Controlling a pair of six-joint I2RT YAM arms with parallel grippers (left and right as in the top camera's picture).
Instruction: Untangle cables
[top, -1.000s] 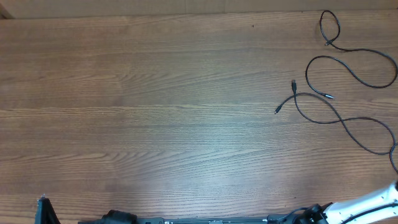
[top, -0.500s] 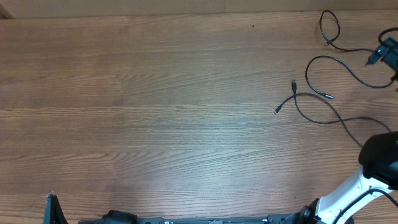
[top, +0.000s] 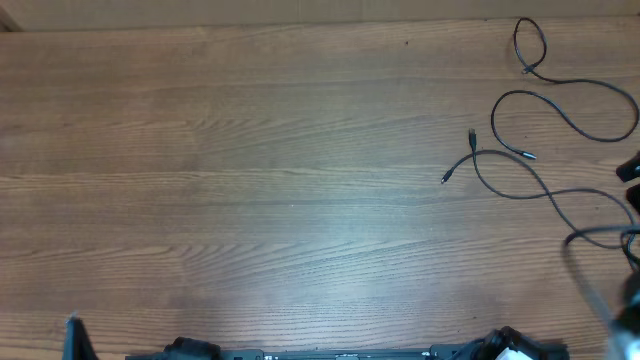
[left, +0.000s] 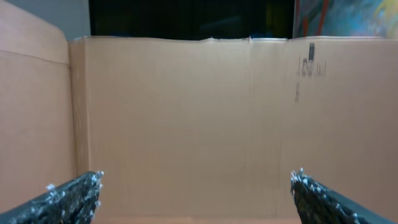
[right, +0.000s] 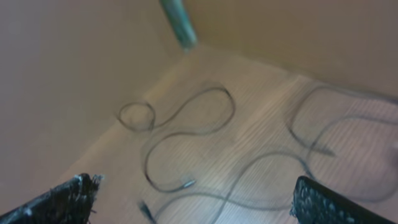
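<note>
Jaws of left gripper (left: 196, 199) and right gripper (right: 193, 199) stand wide apart, neither holding cables (top: 478, 152).

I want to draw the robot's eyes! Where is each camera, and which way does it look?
Overhead: sits above the table and looks straight down at the cables; the robot's base and its blurred right arm show at the edges.
Left wrist: rides behind the left tool and faces a cardboard wall; its two fingers show wide apart, empty.
Right wrist: rides behind the right tool and looks slantwise down at the cables; its fingers show open too.
Shared: overhead and right wrist both see the cables.
</note>
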